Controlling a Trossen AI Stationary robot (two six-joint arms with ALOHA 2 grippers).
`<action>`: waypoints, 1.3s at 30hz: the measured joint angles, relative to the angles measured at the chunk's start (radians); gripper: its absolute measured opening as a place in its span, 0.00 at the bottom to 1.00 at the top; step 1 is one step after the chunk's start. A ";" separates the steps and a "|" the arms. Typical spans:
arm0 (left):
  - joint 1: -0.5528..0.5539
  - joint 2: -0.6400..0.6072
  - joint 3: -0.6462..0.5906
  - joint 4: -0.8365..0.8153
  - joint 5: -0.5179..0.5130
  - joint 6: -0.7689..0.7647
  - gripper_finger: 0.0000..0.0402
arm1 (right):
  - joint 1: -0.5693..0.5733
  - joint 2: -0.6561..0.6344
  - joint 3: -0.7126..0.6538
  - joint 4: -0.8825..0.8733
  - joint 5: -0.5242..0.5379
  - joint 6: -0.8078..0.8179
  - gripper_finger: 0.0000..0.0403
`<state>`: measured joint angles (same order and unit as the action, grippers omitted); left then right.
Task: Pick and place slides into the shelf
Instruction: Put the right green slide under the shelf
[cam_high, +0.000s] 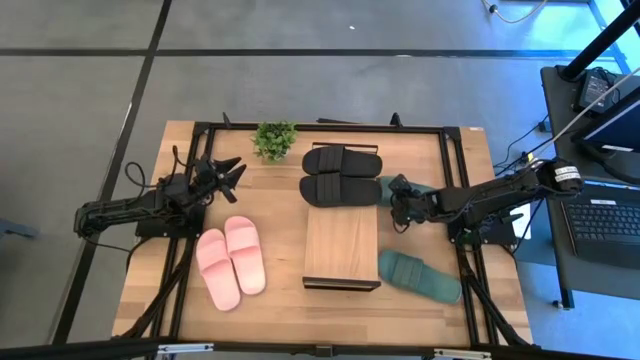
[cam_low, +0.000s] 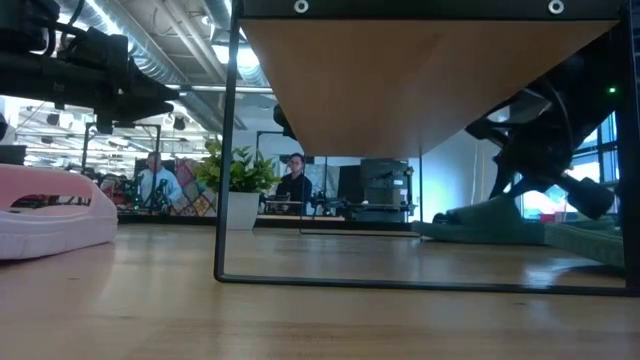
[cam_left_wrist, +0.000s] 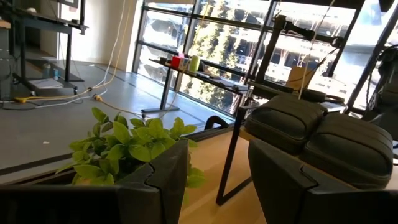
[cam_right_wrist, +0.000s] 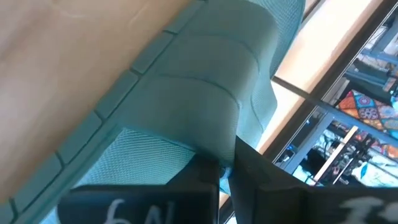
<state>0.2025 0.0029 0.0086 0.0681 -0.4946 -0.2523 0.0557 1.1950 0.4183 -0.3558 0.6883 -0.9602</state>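
Observation:
The shelf (cam_high: 341, 245) stands mid-table, and the black slides (cam_high: 342, 176) lie side by side on the far end of its plank top. The pink pair (cam_high: 232, 260) rests soles down on the table left of it. One green slide (cam_high: 420, 276) lies on the table right of the shelf's near end. The other green slide (cam_high: 389, 187) lies farther back, with my right gripper (cam_high: 400, 207) shut on it. My left gripper (cam_high: 228, 172) hovers open near the potted plant, pointing toward the black slides (cam_left_wrist: 311, 124). My right gripper holds the farther green slide at the edge of its wide strap (cam_right_wrist: 231, 146), pinched between the two fingers (cam_right_wrist: 199, 186). It comes slanting down from the table's right side. In the low view the slide (cam_low: 485, 218) looks to be sitting low on the table under the gripper.
A small potted plant (cam_high: 274, 139) stands at the table's far edge left of the shelf. The black frame rails (cam_high: 450, 160) run along the table's edges. There is open room under the shelf's plank (cam_low: 400, 80). People sit in the room beyond the table (cam_low: 293, 180).

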 joint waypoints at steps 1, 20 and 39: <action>0.000 0.000 0.000 0.000 0.000 0.000 0.40 | -0.008 0.000 0.000 0.006 -0.009 -0.018 0.04; 0.000 0.000 0.000 0.000 -0.001 0.001 0.40 | -0.017 0.000 0.002 0.023 -0.013 -0.013 0.33; 0.000 0.000 0.000 0.000 -0.002 0.002 0.40 | -0.017 -0.137 0.003 0.021 -0.041 -0.005 0.37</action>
<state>0.2024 0.0026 0.0086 0.0681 -0.4969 -0.2508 0.0383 1.0585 0.4217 -0.3351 0.6474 -0.9651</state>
